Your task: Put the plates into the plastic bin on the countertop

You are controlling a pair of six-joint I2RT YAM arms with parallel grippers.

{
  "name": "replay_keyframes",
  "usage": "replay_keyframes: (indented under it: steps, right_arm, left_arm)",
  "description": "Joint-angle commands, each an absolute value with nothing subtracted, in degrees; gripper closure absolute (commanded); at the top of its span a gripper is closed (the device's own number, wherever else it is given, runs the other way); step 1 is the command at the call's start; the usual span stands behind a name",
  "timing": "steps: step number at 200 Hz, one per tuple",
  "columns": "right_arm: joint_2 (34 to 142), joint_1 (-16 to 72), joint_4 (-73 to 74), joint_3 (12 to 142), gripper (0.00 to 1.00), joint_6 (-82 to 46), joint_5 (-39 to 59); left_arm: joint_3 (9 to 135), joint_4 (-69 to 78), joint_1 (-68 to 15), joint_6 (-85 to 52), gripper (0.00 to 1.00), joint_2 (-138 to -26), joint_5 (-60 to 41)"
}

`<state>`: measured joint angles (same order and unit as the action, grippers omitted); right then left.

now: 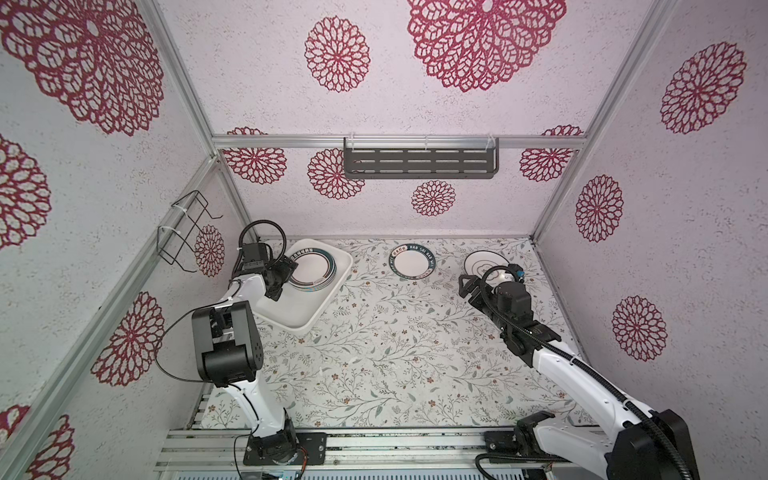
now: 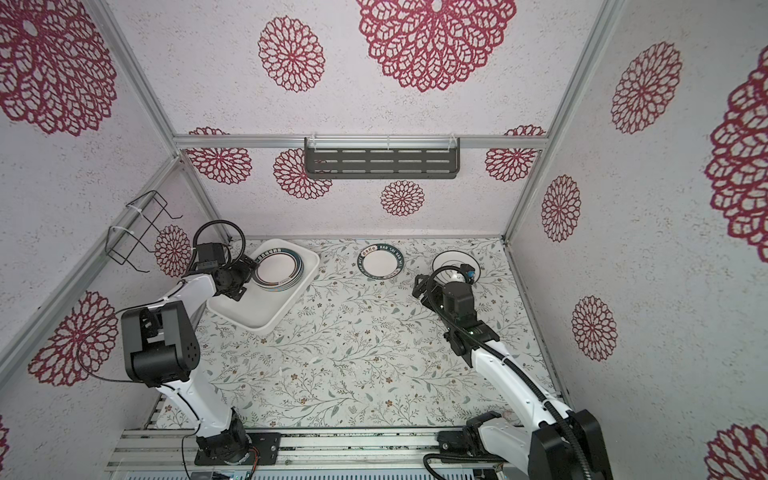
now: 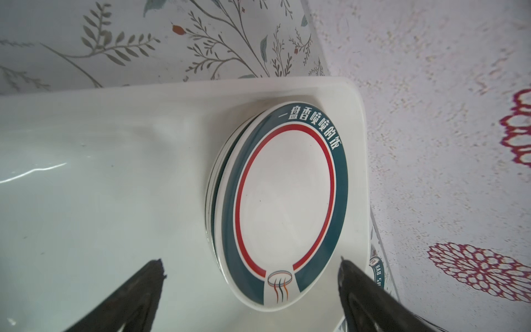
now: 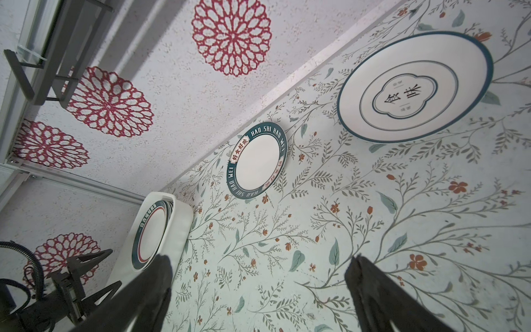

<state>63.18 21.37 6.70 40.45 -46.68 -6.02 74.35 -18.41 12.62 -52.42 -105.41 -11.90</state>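
The plates are in two places. A stack of plates [image 1: 313, 270] lies in the far end of the plastic bin [image 1: 295, 309], which sits at the far left corner of the counter [image 1: 395, 353]. Two more lie loose along the counter's far edge: a teal-rimmed plate [image 1: 412, 261] near the middle and a ringed plate [image 1: 482, 259] toward the far right corner. The left end effector [image 1: 282, 278] hangs over the bin just beside the stack, fingers spread wide and gripping nothing. In the left wrist view the top plate's near rim shows between the fingers, with neither closed on it. The right end effector [image 1: 464, 287] is likewise wide open and empty, over the counter just beside the ringed plate, which its wrist partly hides in both top views. The step in hand looks to be fetching the next plate, probably the ringed one. That plate lies flat, so a finger must get under its shallow rim before the carry across to the bin, with the left arm clear of the stack.
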Motion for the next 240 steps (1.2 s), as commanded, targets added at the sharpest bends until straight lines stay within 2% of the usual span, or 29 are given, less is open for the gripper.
replay_keyframes:
  steps: [1, 70, 108, 127, 144, 168, 193, 240]
  right_arm:
    - [63.4, 21.3, 6.9, 40.6, 0.01, -47.5, -7.5]
    - [66.0, 21.3, 6.4, 42.2, 0.01, -49.4, -7.8]
    - [70.7, 21.5, 4.1, 45.6, 0.01, -51.8, -8.5]
    - [72.7, 21.6, 1.9, 47.8, 0.01, -52.9, -9.8]
    - [73.3, 21.9, 2.5, 48.2, 0.01, -53.2, -10.8]
    - [73.8, 22.4, 2.7, 48.3, 0.01, -54.2, -12.8]
    - [74.7, 22.5, 1.5, 48.6, 0.01, -54.9, -13.8]
    - [76.0, 21.8, -0.3, 48.9, 0.01, -56.0, -14.5]
  left_arm:
    - [75.6, -21.3, 12.1, -49.8, 0.03, -102.1, -10.1]
    - [84.8, -33.0, 8.7, -36.0, 0.03, -92.2, -20.0]
    - [83.4, -32.7, 3.0, -27.4, 0.03, -87.4, -24.8]
    - [82.8, -32.5, -0.6, -23.5, 0.03, -85.8, -23.7]
    - [81.0, -31.7, -1.9, -23.3, 0.03, -84.0, -26.1]
    - [73.6, -22.8, -3.9, -25.4, 0.03, -79.9, -32.8]
    - [73.4, -26.7, -9.1, -19.2, 0.03, -77.9, -25.0]
    - [73.1, -25.8, -14.9, -20.0, 0.03, -80.2, -29.9]
